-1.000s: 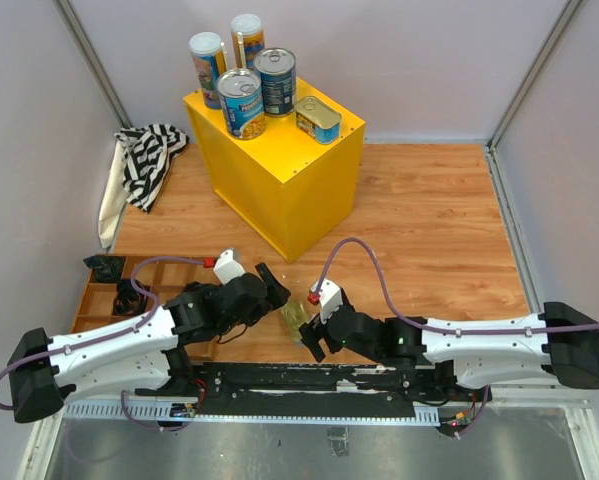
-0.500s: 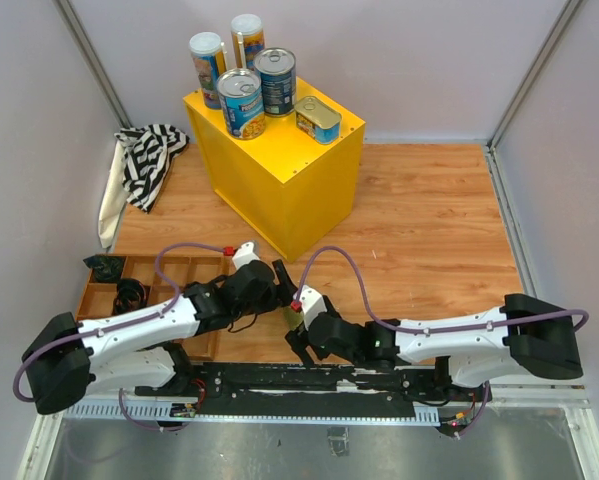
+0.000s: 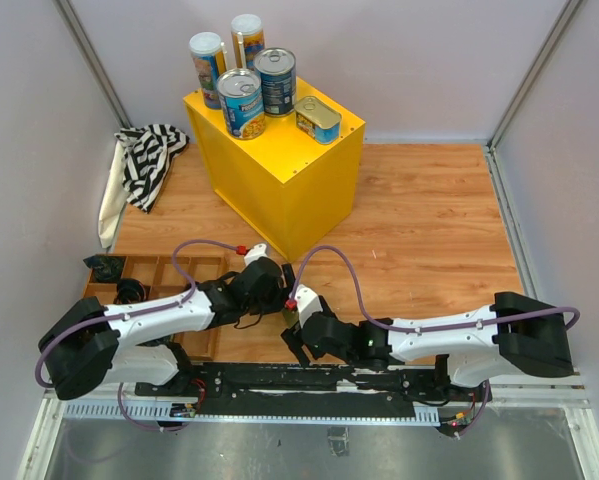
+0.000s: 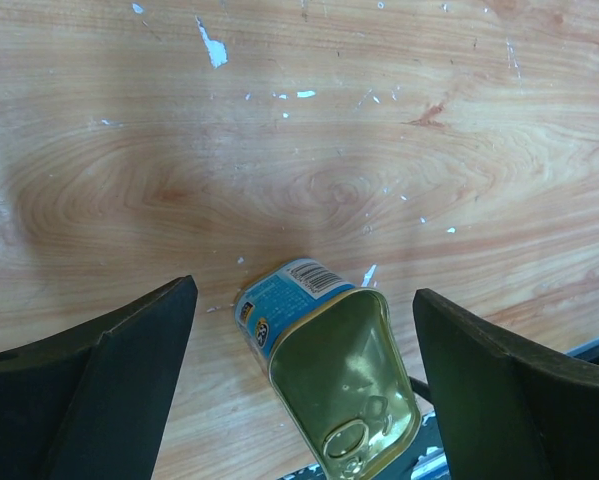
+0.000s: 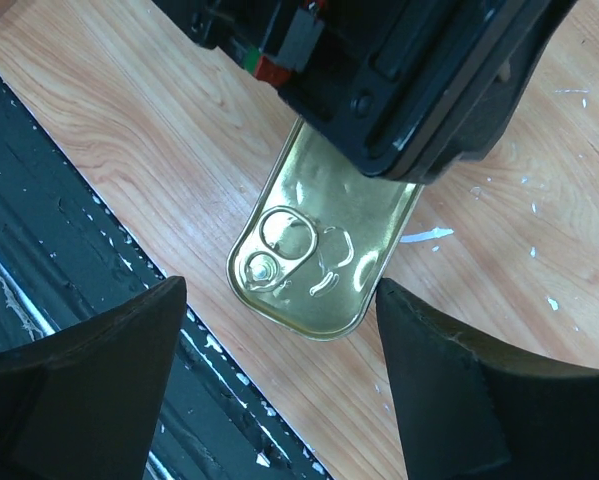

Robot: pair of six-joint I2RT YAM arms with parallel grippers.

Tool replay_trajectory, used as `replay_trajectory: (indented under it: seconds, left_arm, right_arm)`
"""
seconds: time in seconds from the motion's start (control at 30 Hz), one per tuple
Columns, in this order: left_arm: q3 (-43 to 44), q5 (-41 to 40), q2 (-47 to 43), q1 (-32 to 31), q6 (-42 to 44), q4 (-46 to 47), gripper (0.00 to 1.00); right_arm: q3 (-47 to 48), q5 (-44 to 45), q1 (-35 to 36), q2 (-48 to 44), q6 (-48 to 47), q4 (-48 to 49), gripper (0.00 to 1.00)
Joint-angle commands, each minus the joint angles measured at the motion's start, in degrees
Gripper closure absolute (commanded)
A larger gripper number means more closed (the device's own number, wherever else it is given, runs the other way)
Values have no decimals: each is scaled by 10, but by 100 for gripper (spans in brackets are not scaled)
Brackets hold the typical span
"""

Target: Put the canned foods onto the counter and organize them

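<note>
Five cans stand on the yellow counter (image 3: 289, 185): two tall slim ones (image 3: 207, 62), two blue-labelled ones (image 3: 241, 103) and a gold tin (image 3: 318, 119). Another flat gold tin (image 3: 291, 315) with a blue label lies on the wooden floor near the front edge. In the left wrist view this tin (image 4: 339, 375) lies between the fingers of my left gripper (image 4: 301, 292), which is open and apart from it. The right gripper (image 5: 279, 290) is open too, its tips either side of the tin's (image 5: 314, 245) pull-ring end. The left gripper's body (image 5: 399, 70) covers the tin's far end there.
A wooden compartment tray (image 3: 149, 285) with small black objects sits at the front left, partly under my left arm. A striped cloth (image 3: 149, 155) lies left of the counter. The black base rail (image 5: 39, 250) runs just beside the tin.
Both grippers have closed in on the floor tin, the left moving right, the right moving left. The right jaws have narrowed a little. The cans on the counter are unmoved.
</note>
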Motion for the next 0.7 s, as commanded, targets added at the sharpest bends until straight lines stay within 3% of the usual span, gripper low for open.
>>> replay_trajectory:
  seconds: [0.0,0.07,0.2,0.67]
  left_arm:
    - [-9,18,6,6,7,17,7]
    - [-15,24,5,6,4,16,9]
    - [-32,34,-5,6,-9,17,15]
    - [-63,38,-69,6,-48,-10,24]
  right_arm:
    - [4,17,-10,1,10,-5,24]
    - [1,17,-14,4,11,-6,27]
    - [-7,14,-25,5,15,-4,44]
    - [-58,22,-60,-58,35,-31,44]
